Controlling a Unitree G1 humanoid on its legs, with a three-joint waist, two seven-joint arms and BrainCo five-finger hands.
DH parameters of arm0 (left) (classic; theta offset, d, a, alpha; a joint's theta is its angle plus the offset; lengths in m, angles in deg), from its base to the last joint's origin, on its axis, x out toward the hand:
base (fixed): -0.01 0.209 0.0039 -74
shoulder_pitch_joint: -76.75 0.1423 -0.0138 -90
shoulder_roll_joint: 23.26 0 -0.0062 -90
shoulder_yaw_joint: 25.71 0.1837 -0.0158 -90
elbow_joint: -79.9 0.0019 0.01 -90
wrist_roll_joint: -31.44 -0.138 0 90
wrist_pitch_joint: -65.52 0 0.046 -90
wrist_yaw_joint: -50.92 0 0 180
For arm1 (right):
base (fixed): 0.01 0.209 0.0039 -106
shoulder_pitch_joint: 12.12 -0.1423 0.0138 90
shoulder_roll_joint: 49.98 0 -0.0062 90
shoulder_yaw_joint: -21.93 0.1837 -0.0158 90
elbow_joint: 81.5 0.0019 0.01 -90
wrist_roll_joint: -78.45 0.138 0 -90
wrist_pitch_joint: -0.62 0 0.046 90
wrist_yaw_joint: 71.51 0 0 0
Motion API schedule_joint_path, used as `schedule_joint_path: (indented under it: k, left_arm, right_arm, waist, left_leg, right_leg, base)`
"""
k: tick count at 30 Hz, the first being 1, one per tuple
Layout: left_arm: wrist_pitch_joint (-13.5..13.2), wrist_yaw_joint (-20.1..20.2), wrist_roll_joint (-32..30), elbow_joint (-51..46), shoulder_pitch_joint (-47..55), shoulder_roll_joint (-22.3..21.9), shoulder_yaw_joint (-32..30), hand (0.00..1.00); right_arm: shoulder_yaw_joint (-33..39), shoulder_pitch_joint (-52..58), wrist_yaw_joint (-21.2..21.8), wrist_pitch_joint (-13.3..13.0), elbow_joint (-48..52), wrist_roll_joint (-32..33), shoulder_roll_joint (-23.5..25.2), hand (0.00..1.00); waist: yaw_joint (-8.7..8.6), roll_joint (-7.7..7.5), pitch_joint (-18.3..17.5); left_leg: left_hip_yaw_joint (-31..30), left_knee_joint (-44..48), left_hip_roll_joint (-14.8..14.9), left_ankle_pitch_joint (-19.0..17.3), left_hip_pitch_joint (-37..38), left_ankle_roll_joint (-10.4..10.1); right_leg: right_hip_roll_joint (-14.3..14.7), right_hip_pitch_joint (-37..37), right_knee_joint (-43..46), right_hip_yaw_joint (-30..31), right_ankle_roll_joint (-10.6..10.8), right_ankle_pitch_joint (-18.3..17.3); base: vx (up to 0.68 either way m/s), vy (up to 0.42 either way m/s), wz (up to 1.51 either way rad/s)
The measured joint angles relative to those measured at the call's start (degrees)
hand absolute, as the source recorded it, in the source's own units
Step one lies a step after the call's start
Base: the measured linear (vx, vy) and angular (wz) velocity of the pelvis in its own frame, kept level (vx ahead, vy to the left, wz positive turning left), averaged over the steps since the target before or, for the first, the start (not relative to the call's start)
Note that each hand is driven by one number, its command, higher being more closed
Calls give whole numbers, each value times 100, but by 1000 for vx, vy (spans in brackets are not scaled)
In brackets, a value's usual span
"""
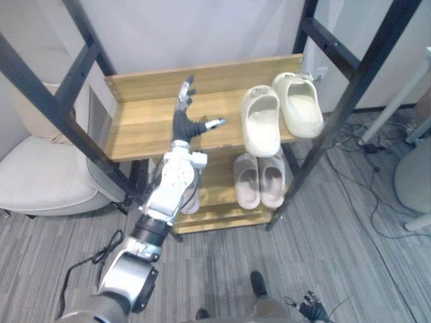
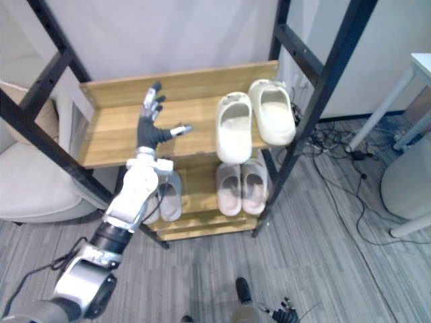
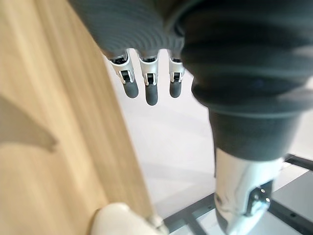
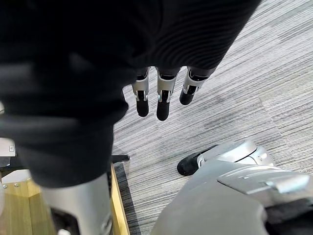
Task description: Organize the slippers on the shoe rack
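The left hand [image 1: 183, 125] hovers over the bare left half of the rack's upper shelf [image 1: 138, 128]. It is nearest the work. Its fingers [image 3: 151, 90] are straight and a little spread, its thumb [image 1: 214, 123] points toward the right of the frame, and it holds nothing.

The cream slippers [image 1: 279, 113] lie on the same shelf, right of centre in the frame. They are to the right of the thumb tip, apart from it, with bare wood between. A move toward them would therefore go sideways along the shelf, toward the right of the frame.

The inner slipper [image 1: 261, 124] has its long axis running top to bottom in the frame, square to the shelf's front edge. Its strap end seems to face the bottom of the frame, so the toe probably points out of the rack. The outer slipper [image 1: 300, 104] lies just beside it, skewed. Its lower end swings toward the lower right and reaches past the shelf's front edge. The pair is thus not parallel, and the outer one looks to be the one needing straightening.

On the lower shelf, a pink pair [image 1: 260, 180] sits side by side, with its long axes also top to bottom. A grey slipper [image 2: 170, 196] shows beside the forearm.

The right hand [image 4: 163, 100] hangs low over the carpet at the bottom of the frame, well away from the rack. Its fingers are straight and empty.
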Motion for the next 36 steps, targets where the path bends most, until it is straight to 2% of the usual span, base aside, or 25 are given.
schedule_joint_path:
  k: [8, 14, 23, 34, 36]
  left_arm:
    - [5, 229, 333, 651, 57, -177, 119, 0]
    - [2, 308, 464, 891, 121, -264, 173, 0]
    - [-120, 354, 571, 1099, -37, -387, 243, 0]
    - [-172, 344, 688, 1523, -509, -557, 450, 0]
    - [-178, 330, 759, 1619, -625, -672, 526, 0]
  right_arm:
    - [-6, -177, -43, 6, -53, 21, 3, 0]
    - [-22, -250, -55, 8, -203, 31, 16, 0]
    - [-56, -255, -88, 10, -214, 31, 15, 0]
    - [-59, -269, -96, 12, -215, 30, 31, 0]
    - [-58, -267, -97, 50, -214, 29, 34, 0]
  waist:
    - [28, -13, -12]
    - [25, -88, 3]
    - [10, -111, 12]
    - [-71, -163, 44]
    - [-135, -162, 44]
  left_leg:
    - [-171, -163, 22, 96, 137, -10]
    - [-175, -198, 27, 95, 184, -12]
    - [-170, -203, 47, 86, 186, -26]
    - [-5, -218, 69, 56, 184, -65]
    - [1, -225, 87, 50, 185, -75]
  right_leg:
    - [8, 151, -46, -235, -35, -26]
    - [10, 186, -50, -268, -39, -41]
    - [30, 183, -51, -273, -21, -53]
    - [78, 83, -51, -113, -16, -49]
    - [101, 77, -51, -109, -17, -51]
  base:
    - [1, -37, 12]
    - [-2, -4, 1]
    - [0, 0, 0]
    - [-1, -13, -7]
    - [11, -16, -2]
